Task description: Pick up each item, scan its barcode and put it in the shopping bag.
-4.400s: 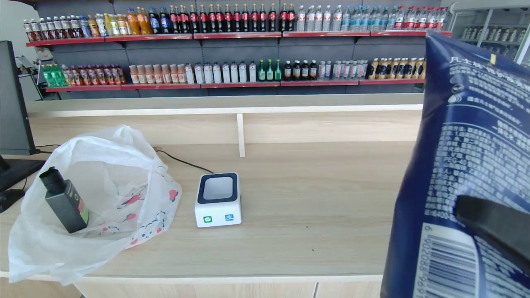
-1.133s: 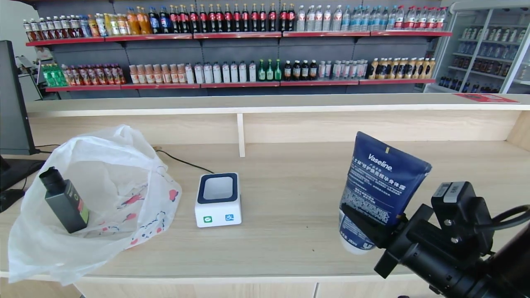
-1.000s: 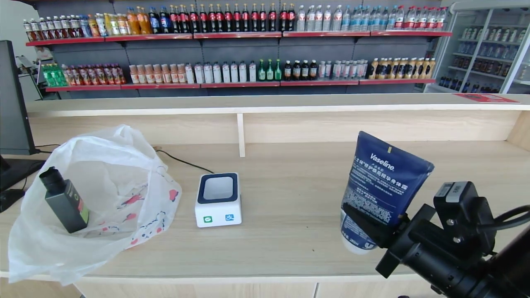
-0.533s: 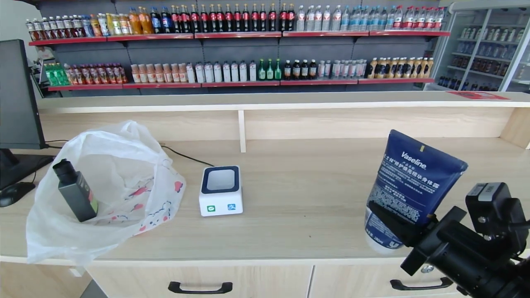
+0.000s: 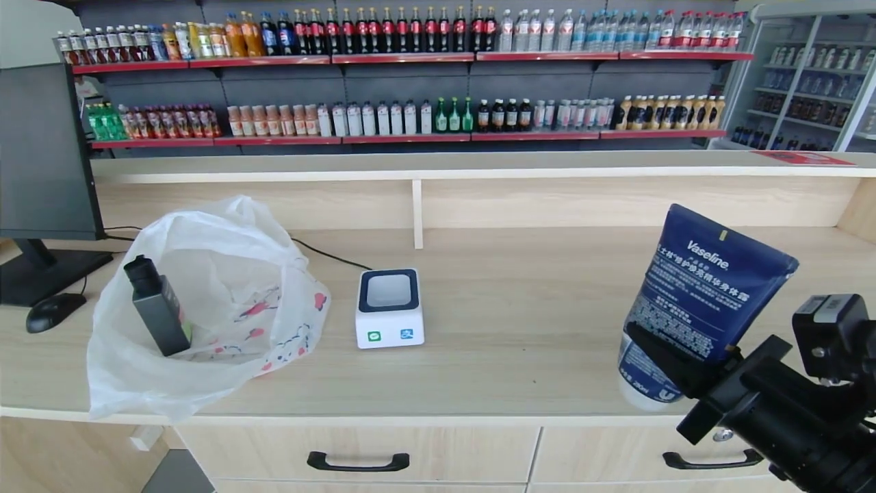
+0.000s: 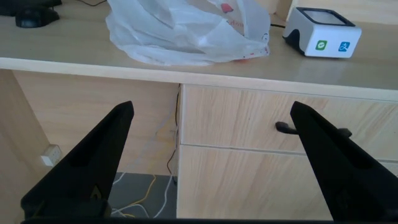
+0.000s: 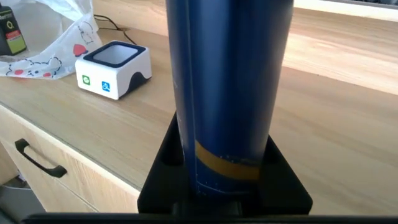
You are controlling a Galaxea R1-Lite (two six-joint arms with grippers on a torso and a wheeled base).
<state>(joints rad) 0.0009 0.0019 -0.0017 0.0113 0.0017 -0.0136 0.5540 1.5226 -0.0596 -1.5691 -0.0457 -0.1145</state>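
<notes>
Right gripper point(image 5: 677, 366) pinches the blue tube point(image 5: 712, 287) near its downturned cap, over the counter's point(image 5: 520, 329) right front edge, presumably poised for the scanner point(image 5: 389, 308); the bag point(image 5: 226, 274) gapes farther left. Left gripper point(image 6: 211, 149) hangs below, fingers point(image 6: 93, 168) spread.

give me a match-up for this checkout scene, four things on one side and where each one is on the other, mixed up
Things:
1. blue tube
2. dark bottle
3. scanner
4. mouse

Places:
a. leaning inside the shopping bag
b. on the counter close to the monitor
c. clamped in the right pincer
d. on the counter between the shopping bag and the blue tube

Pairs: 1-c, 2-a, 3-d, 4-b
</notes>
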